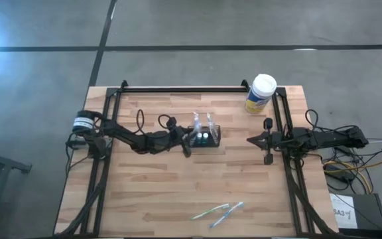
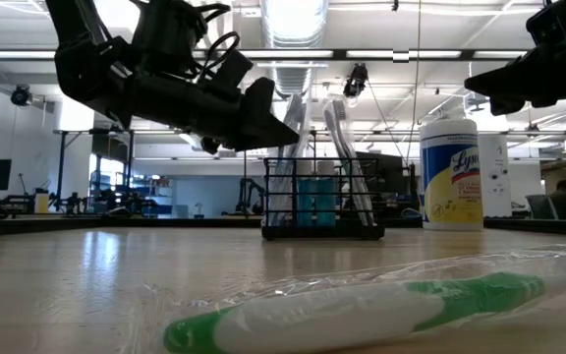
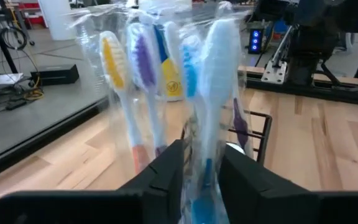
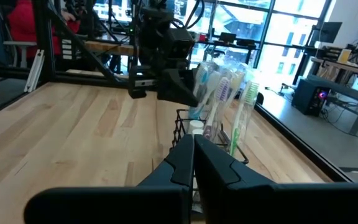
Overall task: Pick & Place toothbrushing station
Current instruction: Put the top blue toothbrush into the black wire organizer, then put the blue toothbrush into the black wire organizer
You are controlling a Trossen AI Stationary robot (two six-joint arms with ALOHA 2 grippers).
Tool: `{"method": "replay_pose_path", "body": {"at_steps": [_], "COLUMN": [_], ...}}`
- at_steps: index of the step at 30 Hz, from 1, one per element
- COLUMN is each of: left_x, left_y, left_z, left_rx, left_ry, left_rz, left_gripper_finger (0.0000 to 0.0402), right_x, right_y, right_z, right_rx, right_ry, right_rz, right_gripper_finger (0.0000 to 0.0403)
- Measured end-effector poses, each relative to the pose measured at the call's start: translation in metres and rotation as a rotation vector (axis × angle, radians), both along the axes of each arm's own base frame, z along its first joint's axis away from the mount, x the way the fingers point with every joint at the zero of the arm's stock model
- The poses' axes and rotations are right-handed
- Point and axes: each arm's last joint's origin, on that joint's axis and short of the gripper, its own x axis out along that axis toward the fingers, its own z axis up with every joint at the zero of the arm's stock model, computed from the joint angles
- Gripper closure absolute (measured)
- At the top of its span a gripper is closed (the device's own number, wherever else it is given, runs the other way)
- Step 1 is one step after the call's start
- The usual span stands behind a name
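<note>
Robotics lab around me: concrete floor, strip lights, far benches with other arms.

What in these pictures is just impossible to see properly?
- Left gripper: in its wrist view wrapped toothbrushes sit between the fingers; a grip cannot be confirmed.
- Black holder: from above, the left arm hides its left end.
- Canister: in the low view, its label runs round the side, out of sight.
- Green toothbrush: blurred, cut by the right edge.
</note>
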Motion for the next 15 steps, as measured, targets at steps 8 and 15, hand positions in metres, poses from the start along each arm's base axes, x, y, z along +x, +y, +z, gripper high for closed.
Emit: {"method": "replay_pose_path", "body": {"at_steps": [8,15], "left_x": [-0.002,-0.008], "left_y": [-0.007,-0.014], "left_z": [0.008,0.026], "left_rx": [0.046,0.126], "left_ry": [0.002,0.016], "left_rz": [-0.026,-0.055], "left_gripper_finger": [0.0238,0.0189], "right_x": [0.000,0.000], "right_y": [0.000,0.000], "right_z": [0.000,0.000], "right_rx": [0.000,0.004], "right_ry": [0.000,0.000], "right_rz": [0.000,0.000], "right_gripper_finger": [0.0394,0.0394]}}
